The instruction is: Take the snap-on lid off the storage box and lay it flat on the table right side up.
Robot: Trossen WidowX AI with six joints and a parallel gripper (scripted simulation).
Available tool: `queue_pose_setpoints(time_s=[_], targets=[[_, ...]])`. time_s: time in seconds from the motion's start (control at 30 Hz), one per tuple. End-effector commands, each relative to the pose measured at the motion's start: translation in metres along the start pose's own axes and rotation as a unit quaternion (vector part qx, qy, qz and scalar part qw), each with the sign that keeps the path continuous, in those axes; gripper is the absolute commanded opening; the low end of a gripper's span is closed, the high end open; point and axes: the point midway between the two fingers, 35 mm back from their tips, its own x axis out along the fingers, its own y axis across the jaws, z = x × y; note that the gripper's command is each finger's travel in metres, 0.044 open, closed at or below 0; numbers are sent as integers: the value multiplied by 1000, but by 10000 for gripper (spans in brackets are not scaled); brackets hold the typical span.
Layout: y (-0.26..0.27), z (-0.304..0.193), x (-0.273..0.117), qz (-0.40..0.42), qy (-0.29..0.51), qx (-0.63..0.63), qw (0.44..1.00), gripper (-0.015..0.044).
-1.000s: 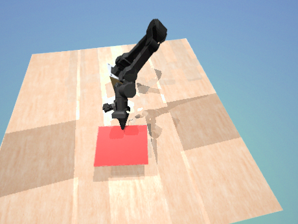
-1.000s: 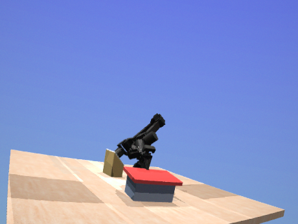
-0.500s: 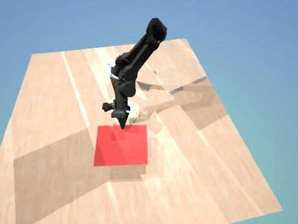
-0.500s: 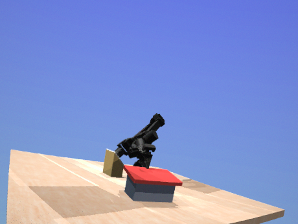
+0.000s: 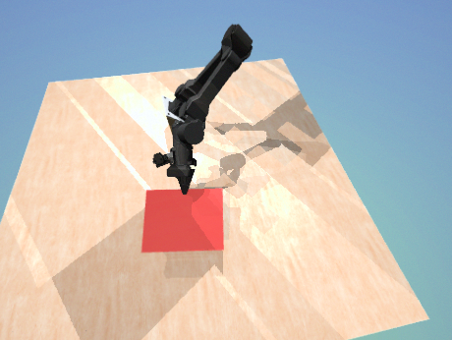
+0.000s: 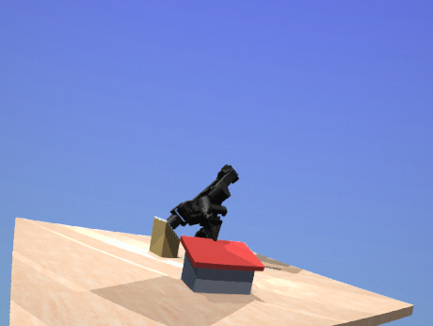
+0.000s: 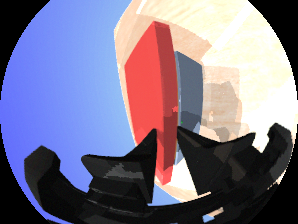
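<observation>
Robot test setup of unclear place: bare-wood tabletop [image 5: 113, 147] [image 6: 61, 264] [image 7: 220, 30], blue backdrop.

An upright tan block [image 5: 172, 123] [image 6: 162, 238] with a pale top edge stands before a plain blue background [image 5: 98, 34] [image 6: 141, 94] [image 7: 60, 90].
</observation>
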Motion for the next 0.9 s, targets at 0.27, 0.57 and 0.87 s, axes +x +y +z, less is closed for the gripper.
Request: queue_pose_setpoints(time_s=[0.27, 0.57, 0.87], targets=[[20, -1, -8, 4, 2, -4, 1000, 0], [33, -1, -11, 4, 2, -4, 1000, 0], [46, -2, -13, 4, 1, -4, 1000, 0]])
